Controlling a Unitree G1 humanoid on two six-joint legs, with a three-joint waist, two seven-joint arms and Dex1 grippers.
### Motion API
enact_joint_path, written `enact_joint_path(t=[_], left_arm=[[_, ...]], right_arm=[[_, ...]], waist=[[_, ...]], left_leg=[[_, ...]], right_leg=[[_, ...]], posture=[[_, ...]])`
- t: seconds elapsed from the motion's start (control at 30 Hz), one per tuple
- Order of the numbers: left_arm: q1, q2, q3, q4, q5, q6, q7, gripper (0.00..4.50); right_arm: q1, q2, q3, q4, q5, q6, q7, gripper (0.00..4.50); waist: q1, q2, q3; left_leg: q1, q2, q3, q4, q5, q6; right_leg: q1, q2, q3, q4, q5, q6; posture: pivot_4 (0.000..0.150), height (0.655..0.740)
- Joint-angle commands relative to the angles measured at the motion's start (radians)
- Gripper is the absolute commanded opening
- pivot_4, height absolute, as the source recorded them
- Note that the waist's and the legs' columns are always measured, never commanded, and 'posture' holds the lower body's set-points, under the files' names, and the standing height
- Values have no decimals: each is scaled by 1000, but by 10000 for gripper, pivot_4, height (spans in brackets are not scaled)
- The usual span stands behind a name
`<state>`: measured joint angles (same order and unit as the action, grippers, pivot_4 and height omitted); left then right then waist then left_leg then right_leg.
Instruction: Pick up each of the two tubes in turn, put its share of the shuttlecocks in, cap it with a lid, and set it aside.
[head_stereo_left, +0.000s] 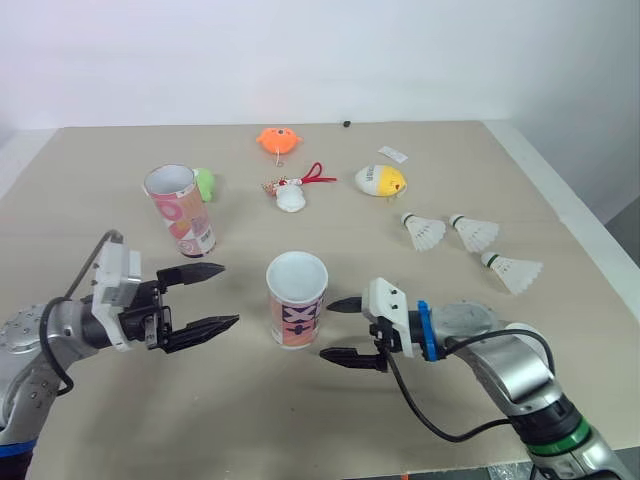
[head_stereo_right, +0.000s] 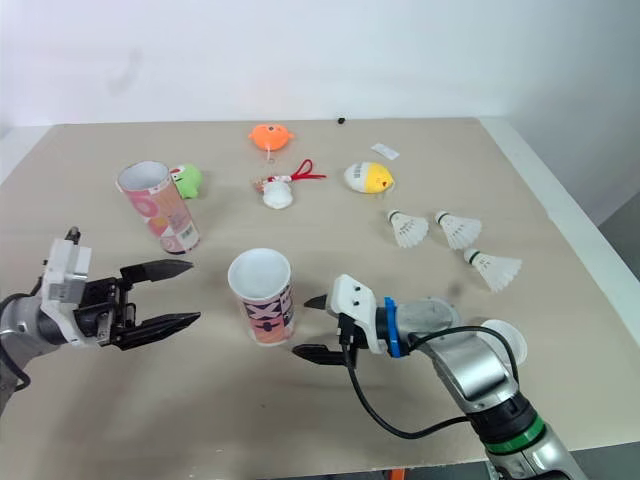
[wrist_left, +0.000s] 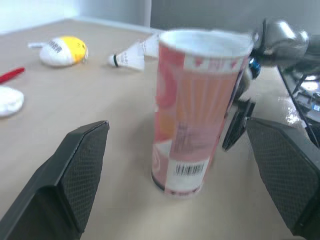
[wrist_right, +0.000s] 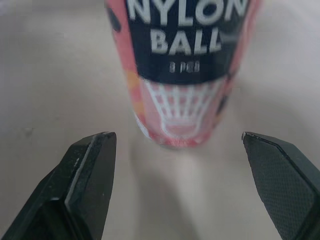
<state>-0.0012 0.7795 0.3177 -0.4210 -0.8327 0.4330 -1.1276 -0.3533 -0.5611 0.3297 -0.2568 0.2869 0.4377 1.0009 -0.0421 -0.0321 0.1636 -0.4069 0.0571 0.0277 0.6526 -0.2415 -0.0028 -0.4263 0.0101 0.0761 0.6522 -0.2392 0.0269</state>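
Note:
A pink open tube (head_stereo_left: 297, 299) stands upright in the middle of the table, its label reading NYLON BALL in the right wrist view (wrist_right: 185, 65). My left gripper (head_stereo_left: 212, 296) is open just to its left. On the tube's right, my right gripper (head_stereo_left: 342, 330) is open too, fingers wide and pointing at its base. Neither touches the tube (wrist_left: 195, 110). A second pink tube (head_stereo_left: 181, 209) stands upright at the back left. Three white shuttlecocks lie at the right: one (head_stereo_left: 424, 231), another (head_stereo_left: 473, 232) and a third (head_stereo_left: 512, 269).
Small toys lie along the back: a green one (head_stereo_left: 205, 183) by the far tube, an orange one (head_stereo_left: 278, 139), a white charm with red cord (head_stereo_left: 292, 192), and a yellow-white egg toy (head_stereo_left: 380, 181). The table's right edge (head_stereo_left: 570, 215) runs near the shuttlecocks.

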Motion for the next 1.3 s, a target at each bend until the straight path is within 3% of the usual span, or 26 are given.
enact_joint_path(t=[0.03, 0.77, 0.8, 0.97, 1.07, 1.3], left_arm=[[8, 26, 27, -43, -7, -15, -26, 45000], [-25, -24, 6, -102, -61, -33, 43, 45000], [-28, -24, 4, -103, -61, -32, 46, 45000], [-47, -27, -15, -107, -65, -27, 60, 45000], [-65, -30, -32, -103, -64, -25, 64, 45000], [-202, -92, -139, -38, -39, -18, 79, 45000]], right_arm=[[-42, 36, 12, 27, -13, -40, 2, 43129], [-174, 146, 64, 225, -22, -140, 170, 43129], [-175, 149, 62, 230, -21, -142, 175, 37847], [-168, 150, 52, 229, -19, -140, 179, 21437], [-165, 142, 33, 221, -10, -121, 169, 18716], [-170, 69, -131, 158, 122, 0, 155, 18716]], waist=[[0, 0, 0], [-1, 0, 0], [-1, 0, 0], [-1, 0, 0], [-1, 0, 0], [8, 0, 0]], left_leg=[[0, 0, 0, 0, 0, 0], [4, 0, 0, 3, 1, -1], [4, 0, 0, 3, 1, -1], [5, 0, -1, 3, 1, -2], [5, 0, -1, 3, 1, -2], [4, -1, -1, 3, 2, -3]], right_leg=[[0, 0, 0, 0, 0, 0], [0, 1, 0, 12, -3, -4], [0, 2, 0, 12, -3, -4], [0, 2, 0, 13, -3, -4], [0, 2, 1, 13, -3, -4], [1, 1, 0, 13, -3, -3]], posture=[[1500, 7400], [1500, 7400], [1500, 7400], [1500, 7400], [1500, 7400], [1500, 7400]])
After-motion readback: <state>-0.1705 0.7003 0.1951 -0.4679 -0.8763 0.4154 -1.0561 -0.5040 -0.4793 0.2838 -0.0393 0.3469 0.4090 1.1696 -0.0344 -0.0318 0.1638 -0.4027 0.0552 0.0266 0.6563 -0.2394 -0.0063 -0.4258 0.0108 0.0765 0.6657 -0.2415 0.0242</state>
